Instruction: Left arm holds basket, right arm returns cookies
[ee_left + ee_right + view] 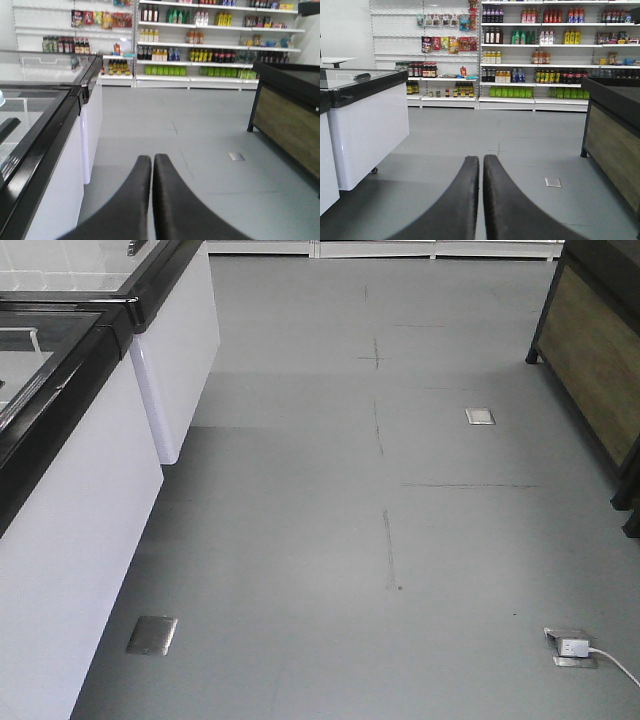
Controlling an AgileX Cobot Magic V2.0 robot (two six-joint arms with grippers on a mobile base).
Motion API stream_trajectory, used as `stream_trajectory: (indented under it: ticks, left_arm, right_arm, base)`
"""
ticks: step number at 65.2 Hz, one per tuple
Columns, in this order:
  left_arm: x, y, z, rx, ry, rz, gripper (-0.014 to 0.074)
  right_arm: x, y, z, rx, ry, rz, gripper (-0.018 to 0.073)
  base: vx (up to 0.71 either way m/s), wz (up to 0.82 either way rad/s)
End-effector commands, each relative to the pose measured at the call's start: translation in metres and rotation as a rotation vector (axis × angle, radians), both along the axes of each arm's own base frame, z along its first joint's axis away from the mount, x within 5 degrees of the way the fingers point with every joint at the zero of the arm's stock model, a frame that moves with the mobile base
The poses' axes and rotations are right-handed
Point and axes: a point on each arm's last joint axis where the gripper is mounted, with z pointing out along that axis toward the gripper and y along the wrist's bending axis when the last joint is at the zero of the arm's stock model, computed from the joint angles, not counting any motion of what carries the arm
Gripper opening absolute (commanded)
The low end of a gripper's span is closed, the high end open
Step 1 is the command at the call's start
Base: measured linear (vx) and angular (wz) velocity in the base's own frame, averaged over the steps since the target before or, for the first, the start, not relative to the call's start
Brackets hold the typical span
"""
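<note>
The basket and the cookies are out of view in all three views. My left gripper is shut with nothing between its black fingers, held above the grey floor and pointing down the shop aisle. My right gripper is shut too, empty, facing the same aisle. Neither arm shows in the front-facing view.
White chest freezers with black-framed glass lids line the left side. A dark wooden counter stands on the right. Stocked shelves fill the far wall. A floor socket with a white plug and metal floor plates lie on the floor.
</note>
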Motion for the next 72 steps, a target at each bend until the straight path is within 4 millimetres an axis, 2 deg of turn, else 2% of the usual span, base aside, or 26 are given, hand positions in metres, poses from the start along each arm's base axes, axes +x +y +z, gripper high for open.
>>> stream_trajectory:
  ticks: [1,15,48,72]
  left_arm:
    - [0.011,-0.002,0.02,0.023,-0.002,-0.007,-0.0006]
    - [0.021,-0.003,0.021,0.031,0.038,-0.008,-0.0006]
    - [0.021,-0.003,0.021,0.03,0.033,-0.008,-0.0002]
    - [0.021,-0.003,0.021,0.03,0.032,-0.008,0.0048]
  right_arm:
    - [-0.001,0.001,0.002,-0.006,-0.071,0.006,-0.0011]
    - [-0.001,0.001,0.002,-0.006,-0.071,0.006,-0.0011]
    - [-0.001,0.001,0.002,-0.006,-0.071,0.006,-0.0011]
    - [-0.001,0.001,0.002,-0.006,-0.071,0.006,-0.0011]
  base:
    - [0.0,0.0]
    - [0.0,0.0]
    - [0.0,0.0]
    - [0.0,0.0]
